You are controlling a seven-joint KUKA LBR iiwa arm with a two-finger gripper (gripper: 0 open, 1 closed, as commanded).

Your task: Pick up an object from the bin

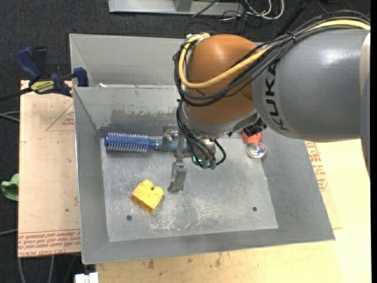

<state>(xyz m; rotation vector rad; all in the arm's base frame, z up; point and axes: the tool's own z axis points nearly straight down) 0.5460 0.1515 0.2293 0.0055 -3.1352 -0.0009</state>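
Bin: a grey metal bin (235, 208) with sloped walls takes up the middle of the frame; its floor is scuffed and speckled.
Arm: the grey arm (321, 87) comes in from the right edge, with a rounded orange cover (218, 75) at its wrist and yellow and black cables (232, 74) looped over it.
Jaws: they hang below the cover, just left of the frame's centre, with the slim metal tip down near the bin floor. I cannot tell how far apart they stand, and nothing shows between them.
Yellow block: a small yellow toy block (147, 194) lies on the floor in the lower left part of the bin, just left of the tip and apart from it.
Blue brush: a blue hairbrush (126, 141) lies flat along the back of the floor at left, its handle end pointing toward the wrist.
Right side: a small orange-red thing (251, 137) and a shiny round silver piece (257, 152) sit close together, partly under the cover's edge.
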